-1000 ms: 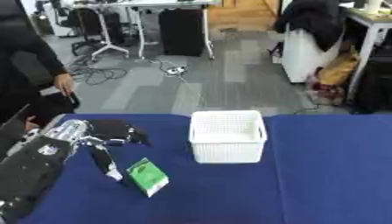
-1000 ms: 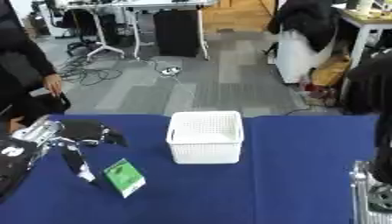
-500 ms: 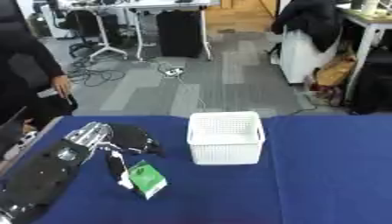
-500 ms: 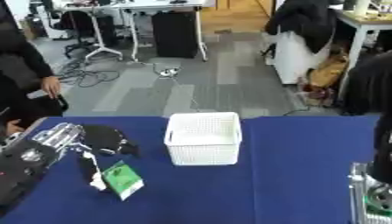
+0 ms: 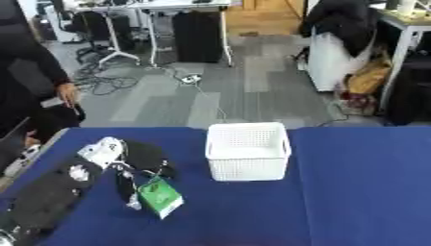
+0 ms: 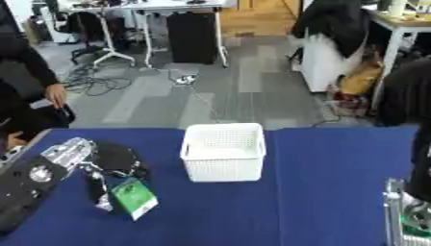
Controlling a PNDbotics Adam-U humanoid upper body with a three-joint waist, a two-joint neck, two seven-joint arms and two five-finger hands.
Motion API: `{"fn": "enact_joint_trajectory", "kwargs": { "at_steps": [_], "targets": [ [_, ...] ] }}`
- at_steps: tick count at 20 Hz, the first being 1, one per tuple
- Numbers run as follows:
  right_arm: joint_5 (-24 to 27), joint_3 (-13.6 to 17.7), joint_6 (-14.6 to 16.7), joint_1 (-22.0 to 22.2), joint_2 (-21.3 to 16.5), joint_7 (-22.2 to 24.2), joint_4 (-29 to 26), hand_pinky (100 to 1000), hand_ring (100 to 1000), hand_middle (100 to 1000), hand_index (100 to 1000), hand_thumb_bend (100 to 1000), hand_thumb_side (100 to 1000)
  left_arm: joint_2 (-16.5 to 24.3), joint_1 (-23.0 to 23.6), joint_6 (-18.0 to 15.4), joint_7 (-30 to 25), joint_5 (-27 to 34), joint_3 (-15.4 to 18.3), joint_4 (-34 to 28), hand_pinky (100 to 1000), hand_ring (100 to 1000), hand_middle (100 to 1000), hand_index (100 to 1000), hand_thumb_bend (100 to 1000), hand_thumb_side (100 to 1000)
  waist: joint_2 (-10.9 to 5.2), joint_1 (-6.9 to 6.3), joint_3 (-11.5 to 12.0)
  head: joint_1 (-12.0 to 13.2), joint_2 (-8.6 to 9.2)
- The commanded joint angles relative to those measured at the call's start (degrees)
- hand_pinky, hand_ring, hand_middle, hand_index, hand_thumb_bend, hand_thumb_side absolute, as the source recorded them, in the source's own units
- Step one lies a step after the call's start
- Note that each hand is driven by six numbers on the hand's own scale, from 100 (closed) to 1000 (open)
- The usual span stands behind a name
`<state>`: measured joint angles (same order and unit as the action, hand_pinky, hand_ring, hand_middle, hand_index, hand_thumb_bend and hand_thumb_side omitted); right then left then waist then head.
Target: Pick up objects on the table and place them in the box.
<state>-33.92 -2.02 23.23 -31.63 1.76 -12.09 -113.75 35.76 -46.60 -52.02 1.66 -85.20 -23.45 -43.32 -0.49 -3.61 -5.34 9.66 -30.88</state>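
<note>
Near the table's (image 5: 353, 192) left edge, the left hand (image 5: 134, 166) is open beside a green packet (image 5: 160, 197); next, grip it and lift it toward the white box (image 5: 248, 151).

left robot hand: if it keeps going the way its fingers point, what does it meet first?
The green packet, right at the left robot hand fingertips; contact unclear. Beyond it, only blue table; the white basket lies off to the side.

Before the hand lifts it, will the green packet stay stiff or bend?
The green packet looks flat and thin, so probably light and somewhat bendable. The left hand is at its top edge; held there, it may swing.
</note>
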Motion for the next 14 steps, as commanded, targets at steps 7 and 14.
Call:
{"fn": "enact_joint_trajectory", "kwargs": {
  "at_steps": [7,14],
  "targets": [
    [0.1,-0.26,-0.04,-1.13,0.19,0.09,-0.84,100,100,100,408,182,1000,0.58,-1.06,0.05,4.37,-7.38,1.04,2.37,740,743,830,936,379,644,-0.6,0.06,0.06,0.79,-0.06],
    [0.15,-0.3,0.03,-1.15,0.28,0.28,-0.84,100,100,100,408,181,1000,-0.79,-1.73,0.05,8.62,-13.24,1.89,5.22,742,743,828,932,376,648,-0.61,0.09,-0.01,0.97,-0.15]
  ]
}}
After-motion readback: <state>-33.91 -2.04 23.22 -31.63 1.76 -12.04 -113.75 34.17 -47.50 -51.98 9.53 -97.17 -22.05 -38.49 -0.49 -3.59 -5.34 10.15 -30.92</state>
